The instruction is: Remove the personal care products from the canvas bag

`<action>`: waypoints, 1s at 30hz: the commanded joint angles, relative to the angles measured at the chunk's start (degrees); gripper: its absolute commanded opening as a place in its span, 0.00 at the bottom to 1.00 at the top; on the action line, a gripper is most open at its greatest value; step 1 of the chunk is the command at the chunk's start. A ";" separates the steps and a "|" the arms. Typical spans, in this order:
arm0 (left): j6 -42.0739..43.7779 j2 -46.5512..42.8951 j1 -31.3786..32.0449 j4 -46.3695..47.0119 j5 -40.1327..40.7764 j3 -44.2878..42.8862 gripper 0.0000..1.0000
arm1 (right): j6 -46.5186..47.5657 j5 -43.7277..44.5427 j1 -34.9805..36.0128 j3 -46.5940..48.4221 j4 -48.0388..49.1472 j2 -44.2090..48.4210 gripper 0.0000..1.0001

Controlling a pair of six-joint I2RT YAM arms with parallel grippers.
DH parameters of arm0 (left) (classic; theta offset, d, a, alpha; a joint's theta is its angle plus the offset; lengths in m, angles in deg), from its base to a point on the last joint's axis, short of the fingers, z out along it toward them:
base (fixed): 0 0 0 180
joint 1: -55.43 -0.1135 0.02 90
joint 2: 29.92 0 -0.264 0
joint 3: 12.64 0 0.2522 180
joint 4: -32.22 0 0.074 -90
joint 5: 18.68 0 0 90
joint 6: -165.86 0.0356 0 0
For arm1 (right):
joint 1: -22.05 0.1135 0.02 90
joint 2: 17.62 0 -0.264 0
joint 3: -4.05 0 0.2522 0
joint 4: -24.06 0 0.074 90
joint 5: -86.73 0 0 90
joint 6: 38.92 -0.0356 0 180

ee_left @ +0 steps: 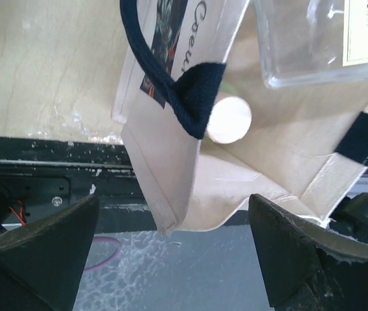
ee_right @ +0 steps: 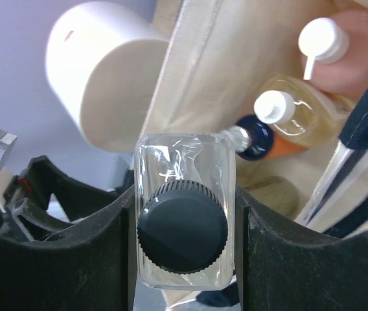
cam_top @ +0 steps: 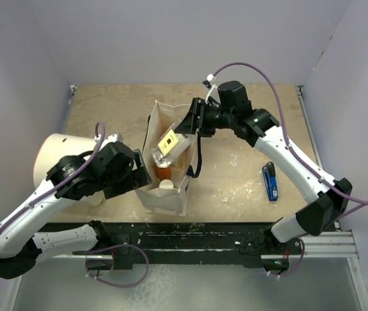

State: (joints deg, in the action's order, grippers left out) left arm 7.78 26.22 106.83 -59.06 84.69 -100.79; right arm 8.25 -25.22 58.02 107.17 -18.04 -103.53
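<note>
The beige canvas bag (cam_top: 166, 198) stands open mid-table. My right gripper (cam_top: 194, 122) is shut on the clear black-capped bottle (cam_top: 171, 148), which hangs tilted over the bag's mouth. In the right wrist view the fingers clamp both sides of that bottle (ee_right: 183, 227). Below it in the bag lie the pink pump bottle (ee_right: 356, 55), the yellowish white-capped bottle (ee_right: 304, 123), the orange-and-dark-blue bottle (ee_right: 262, 139) and a wide pale cap (ee_right: 276, 194). My left gripper (cam_top: 137, 175) stands open at the bag's left side, its fingers straddling a bag corner (ee_left: 171, 194) without touching it.
A large white cylinder (cam_top: 54, 155) lies on its side at the left, behind my left arm. A flat blue-and-black tool (cam_top: 270, 182) lies on the table to the right of the bag. The bag's black strap handle (ee_left: 194, 97) hangs over its right wall.
</note>
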 commanded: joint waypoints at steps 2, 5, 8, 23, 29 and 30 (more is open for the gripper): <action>5.25 1.43 -0.07 -1.71 7.29 -7.34 0.99 | -11.32 -10.62 -3.10 5.31 11.60 6.55 0.00; 6.28 1.85 -0.08 -1.93 9.20 -9.28 0.99 | -15.15 -11.09 -5.05 3.93 13.92 7.98 0.00; 6.92 2.45 -0.07 -2.02 10.80 -10.79 0.99 | -19.60 -12.09 -7.07 0.83 18.30 9.21 0.00; 25.54 10.70 -0.15 4.10 17.48 -23.03 0.99 | -29.52 -9.60 -19.99 -3.71 28.28 12.27 0.00; 36.22 16.31 -0.20 3.22 16.09 -31.17 0.99 | -31.05 -9.44 -27.95 -1.38 26.31 9.28 0.00; 36.45 16.40 -0.28 3.01 15.94 -30.68 0.99 | -30.24 -9.24 -29.23 -0.89 24.96 8.73 0.00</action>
State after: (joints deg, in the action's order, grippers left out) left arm 36.02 41.70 106.83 -56.79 99.68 -128.33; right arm -18.50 -32.87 32.45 101.69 -0.72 -94.64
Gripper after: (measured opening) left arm 0.994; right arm 0.521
